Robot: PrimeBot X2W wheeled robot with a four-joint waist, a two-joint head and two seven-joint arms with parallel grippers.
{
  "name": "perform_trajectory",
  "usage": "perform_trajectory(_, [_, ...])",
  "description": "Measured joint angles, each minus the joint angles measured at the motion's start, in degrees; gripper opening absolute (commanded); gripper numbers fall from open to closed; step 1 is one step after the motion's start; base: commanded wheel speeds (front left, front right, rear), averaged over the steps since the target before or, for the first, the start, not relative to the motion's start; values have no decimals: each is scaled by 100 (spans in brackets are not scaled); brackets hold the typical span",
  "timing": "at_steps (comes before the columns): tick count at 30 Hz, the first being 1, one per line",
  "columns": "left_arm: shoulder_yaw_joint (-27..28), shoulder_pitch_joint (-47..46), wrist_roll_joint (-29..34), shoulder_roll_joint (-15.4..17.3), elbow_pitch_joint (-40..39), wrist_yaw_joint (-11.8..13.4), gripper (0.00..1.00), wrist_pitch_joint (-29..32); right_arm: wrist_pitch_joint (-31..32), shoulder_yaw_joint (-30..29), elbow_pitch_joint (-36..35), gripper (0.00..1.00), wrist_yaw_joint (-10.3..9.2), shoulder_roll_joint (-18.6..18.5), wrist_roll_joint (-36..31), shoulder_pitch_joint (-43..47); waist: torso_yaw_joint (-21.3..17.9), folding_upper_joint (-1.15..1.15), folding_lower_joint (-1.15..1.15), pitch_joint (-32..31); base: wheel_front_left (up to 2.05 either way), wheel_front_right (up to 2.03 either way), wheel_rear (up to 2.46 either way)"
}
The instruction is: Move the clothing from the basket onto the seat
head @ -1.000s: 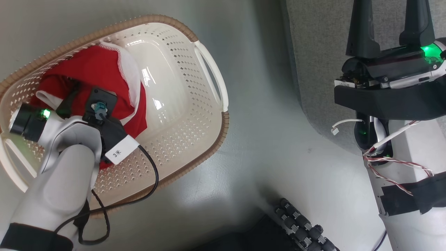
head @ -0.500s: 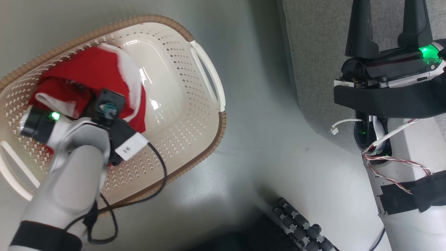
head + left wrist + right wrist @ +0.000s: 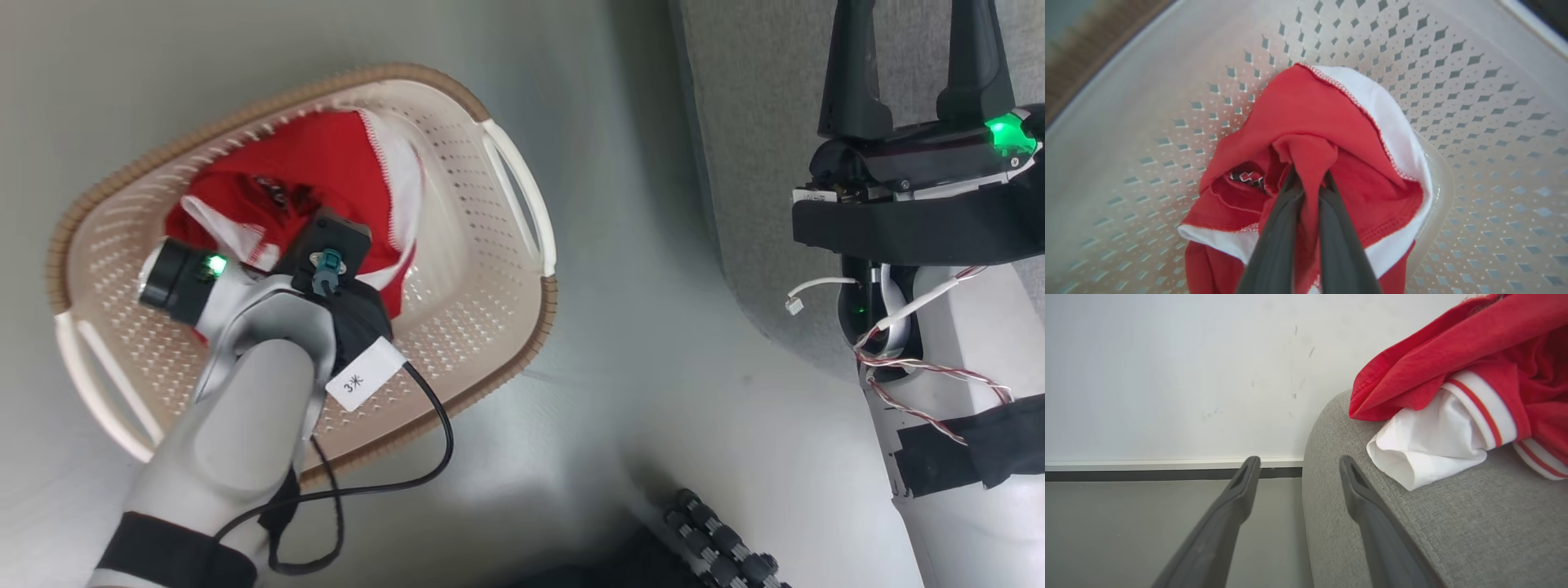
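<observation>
Our left gripper [image 3: 1309,179] is clamped on a fold of the red garment [image 3: 1314,106], centre frame, inside the basket [image 3: 510,343], perhaps partly lifted. We must carry it toward the upper right, where the seat [image 3: 759,114] lies by our spread right gripper [image 3: 1299,459].

White tag [image 3: 363,377] on black cable [image 3: 447,437] reads "3米". Dark print on clothing [image 3: 1310,110] too blurred to read.

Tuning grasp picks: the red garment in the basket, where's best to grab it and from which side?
Pinch the raised red fold at the middle of the garment, coming down through the basket's open top. It lies bunched, so that ridge stands proud and suits a narrow pinch. The left gripper is shut on that fold.
</observation>
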Motion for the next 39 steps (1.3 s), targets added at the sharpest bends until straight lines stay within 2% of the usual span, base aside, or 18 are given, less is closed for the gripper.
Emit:
perform_trajectory(8, [131,234,-434,-238,-104,-154,0,-448,0,-114,224,100,16,-127,-59,221,227,0,0,-378,0,0,0])
perform_trajectory(21, [169,478,-965,-391,-532,-608,0,-1183,0,-290,632,100,23,-278,-142,733,705,0,-1,-1339,0,0,0])
perform_trajectory(30, [213,519,-1328,-427,-818,-838,0,-1310,1,-330,904,100,42,-286,-145,1090,1018,-1,-1,-2092,0,0,0])
perform_trajectory(39, [280,586,-1613,-448,-1004,-961,0,-1336,1,-263,1134,100,99,-249,-148,1407,1243,-1,-1,-2880,0,0,0])
